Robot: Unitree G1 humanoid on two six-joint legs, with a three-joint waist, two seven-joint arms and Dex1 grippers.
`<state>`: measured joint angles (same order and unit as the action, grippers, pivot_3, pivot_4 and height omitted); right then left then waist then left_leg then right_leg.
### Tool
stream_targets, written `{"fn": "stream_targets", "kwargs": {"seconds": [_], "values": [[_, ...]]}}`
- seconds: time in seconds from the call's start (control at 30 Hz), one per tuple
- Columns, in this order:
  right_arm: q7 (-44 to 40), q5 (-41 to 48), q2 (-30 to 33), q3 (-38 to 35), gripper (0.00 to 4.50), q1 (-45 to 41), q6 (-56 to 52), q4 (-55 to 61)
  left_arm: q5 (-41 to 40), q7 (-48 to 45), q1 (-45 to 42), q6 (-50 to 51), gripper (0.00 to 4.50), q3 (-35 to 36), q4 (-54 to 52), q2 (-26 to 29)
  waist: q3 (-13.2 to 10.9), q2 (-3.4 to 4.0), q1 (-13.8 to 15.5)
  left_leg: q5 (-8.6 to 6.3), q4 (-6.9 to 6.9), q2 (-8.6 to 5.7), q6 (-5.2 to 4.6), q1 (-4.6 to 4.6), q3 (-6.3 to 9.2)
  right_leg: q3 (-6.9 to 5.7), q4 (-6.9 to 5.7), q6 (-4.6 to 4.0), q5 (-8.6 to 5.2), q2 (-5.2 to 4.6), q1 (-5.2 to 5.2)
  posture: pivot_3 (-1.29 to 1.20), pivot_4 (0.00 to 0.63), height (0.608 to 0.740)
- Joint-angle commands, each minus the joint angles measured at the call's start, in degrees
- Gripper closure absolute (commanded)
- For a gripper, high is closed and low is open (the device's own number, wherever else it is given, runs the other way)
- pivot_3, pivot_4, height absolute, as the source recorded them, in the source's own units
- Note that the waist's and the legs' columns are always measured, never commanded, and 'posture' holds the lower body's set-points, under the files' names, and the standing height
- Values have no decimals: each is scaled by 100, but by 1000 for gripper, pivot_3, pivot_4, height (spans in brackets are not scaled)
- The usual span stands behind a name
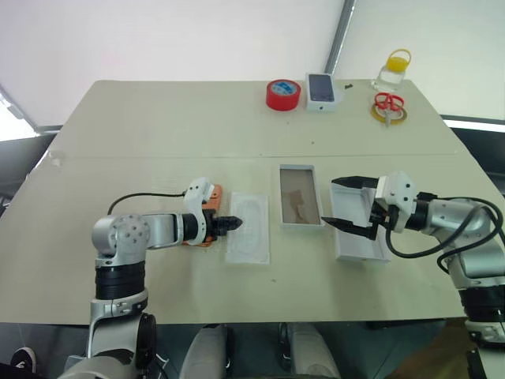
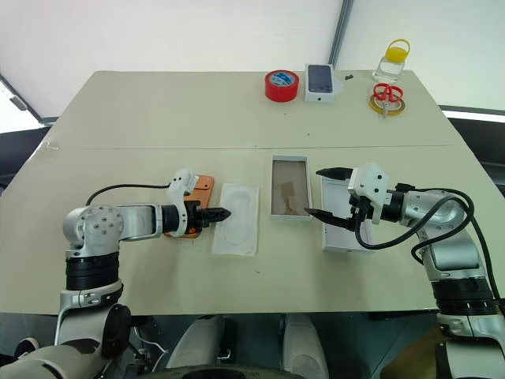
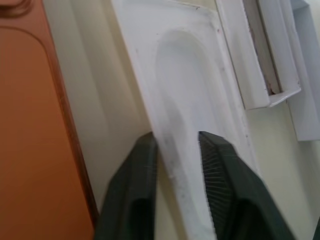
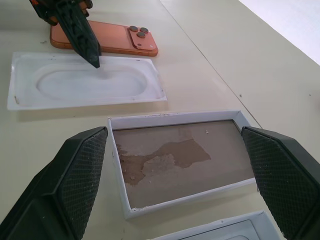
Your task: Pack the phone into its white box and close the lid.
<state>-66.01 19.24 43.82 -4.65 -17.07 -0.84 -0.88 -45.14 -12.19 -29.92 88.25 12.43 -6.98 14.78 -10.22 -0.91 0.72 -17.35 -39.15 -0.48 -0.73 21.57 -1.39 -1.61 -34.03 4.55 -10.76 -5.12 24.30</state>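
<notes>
From the head views we note the phone (image 2: 196, 204) lying flat on the table beside the moulded tray (image 2: 236, 229), its long axis running away from us, with our left gripper (image 2: 215, 214) at the tray's left edge and far nearer the phone than our right gripper (image 2: 326, 192), which hovers spread wide between the white box (image 2: 289, 197) and the lid (image 2: 345, 227). Left wrist view: our narrowed jaws straddle the tray's rim, not yet pinching it, phone just alongside. Right wrist view: fingers gape around the empty box.

Red tape roll (image 1: 282, 94), scissors (image 1: 387, 103), moulded tray (image 1: 248, 227).
</notes>
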Motion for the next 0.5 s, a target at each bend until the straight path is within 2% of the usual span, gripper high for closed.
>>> {"fn": "stream_targets", "kwargs": {"seconds": [0.03,0.2,0.33,0.5], "values": [[49,30,-29,-64,0,-37,88,38,151,-6,-64,76,3271,-42,29,21,0,0,1,0,0,0,0,0,0,0,0,0,0,0,0,0,150,739],[83,22,-46,-54,0,-40,104,35,206,-164,-25,97,3271,-120,66,149,0,0,-6,0,0,0,0,-1,1,0,-1,0,0,0,0,0,150,739],[132,-10,-75,-29,0,-70,115,66,306,-198,-57,63,4434,-173,176,124,0,0,-6,0,1,0,0,-1,1,-1,0,0,0,0,0,0,150,739],[161,31,-108,37,0,-54,-2,305,369,-309,-261,-33,4434,-23,444,168,0,0,0,0,1,0,0,-1,1,0,1,0,0,0,0,0,150,739]]}}
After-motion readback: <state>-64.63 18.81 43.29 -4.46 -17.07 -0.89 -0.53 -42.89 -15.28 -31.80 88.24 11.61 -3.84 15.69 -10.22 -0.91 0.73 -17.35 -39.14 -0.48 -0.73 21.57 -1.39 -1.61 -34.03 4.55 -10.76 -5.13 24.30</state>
